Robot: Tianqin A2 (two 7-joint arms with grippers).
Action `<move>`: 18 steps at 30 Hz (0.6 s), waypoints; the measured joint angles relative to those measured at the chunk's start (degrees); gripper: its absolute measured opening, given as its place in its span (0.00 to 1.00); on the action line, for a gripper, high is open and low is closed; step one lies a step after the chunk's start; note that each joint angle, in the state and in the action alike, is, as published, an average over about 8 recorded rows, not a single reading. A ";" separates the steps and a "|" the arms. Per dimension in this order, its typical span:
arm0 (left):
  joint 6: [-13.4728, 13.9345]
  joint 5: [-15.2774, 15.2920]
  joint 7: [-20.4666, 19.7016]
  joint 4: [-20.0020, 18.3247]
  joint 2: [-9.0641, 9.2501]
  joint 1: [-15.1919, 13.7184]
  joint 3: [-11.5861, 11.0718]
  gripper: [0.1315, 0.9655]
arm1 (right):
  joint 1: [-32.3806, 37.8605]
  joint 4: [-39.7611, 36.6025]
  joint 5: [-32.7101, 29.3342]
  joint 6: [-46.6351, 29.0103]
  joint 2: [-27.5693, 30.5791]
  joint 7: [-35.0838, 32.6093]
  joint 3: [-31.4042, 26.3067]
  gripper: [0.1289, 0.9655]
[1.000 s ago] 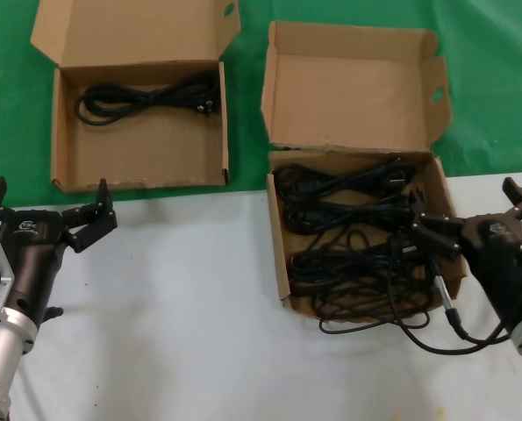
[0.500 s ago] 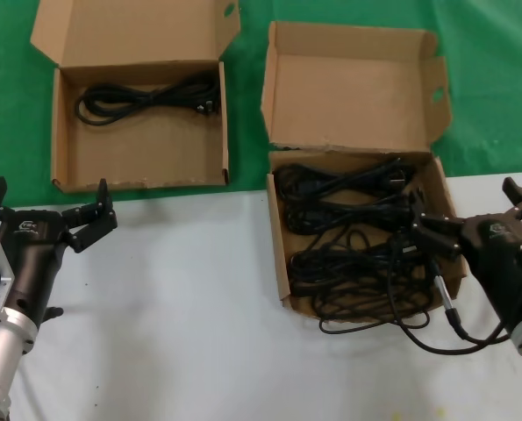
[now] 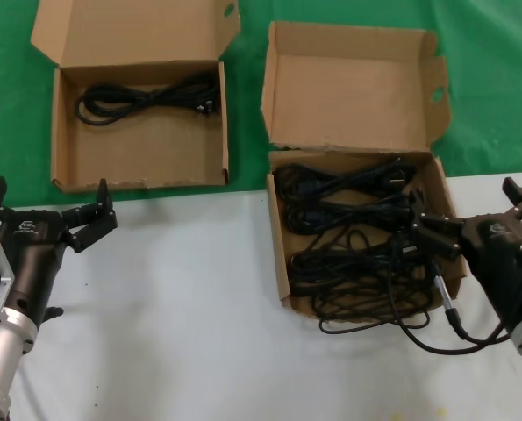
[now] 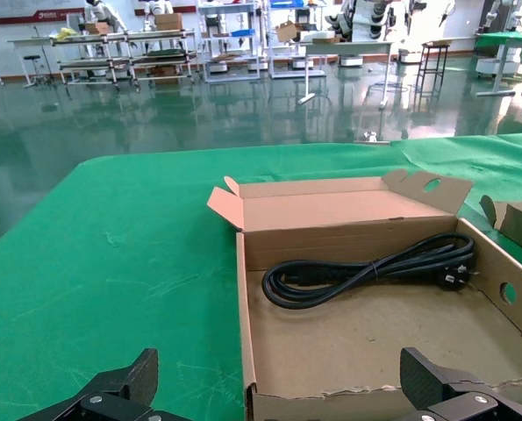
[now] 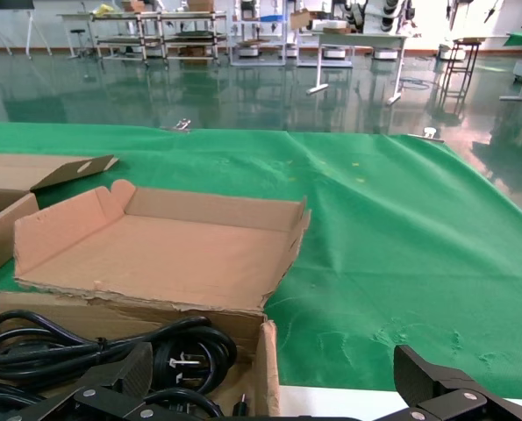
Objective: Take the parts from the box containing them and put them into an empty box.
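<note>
Left gripper [image 3: 46,210], right gripper [image 3: 473,213] — fingers spread

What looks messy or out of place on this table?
One black cable loops out over the front edge of the full box onto the white table. That box's lid hinge is also ragged and torn.

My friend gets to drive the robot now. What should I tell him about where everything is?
Left end effector: open, empty, parked over the white table just in front of the wide box.
Right end effector: open, at the right edge of the squarish box, one finger over the cables; no grip visible.
Done: one cable bundle lies along the back of the wide box.
Left: the pile of cables is in the squarish box, and one loop spills over its front wall onto the table. Move each bundle to the wide box.
</note>
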 joint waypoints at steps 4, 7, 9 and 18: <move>0.00 0.00 0.00 0.00 0.00 0.00 0.00 1.00 | 0.00 0.00 0.00 0.00 0.00 0.00 0.00 1.00; 0.00 0.00 0.00 0.00 0.00 0.00 0.00 1.00 | 0.00 0.00 0.00 0.00 0.00 0.00 0.00 1.00; 0.00 0.00 0.00 0.00 0.00 0.00 0.00 1.00 | 0.00 0.00 0.00 0.00 0.00 0.00 0.00 1.00; 0.00 0.00 0.00 0.00 0.00 0.00 0.00 1.00 | 0.00 0.00 0.00 0.00 0.00 0.00 0.00 1.00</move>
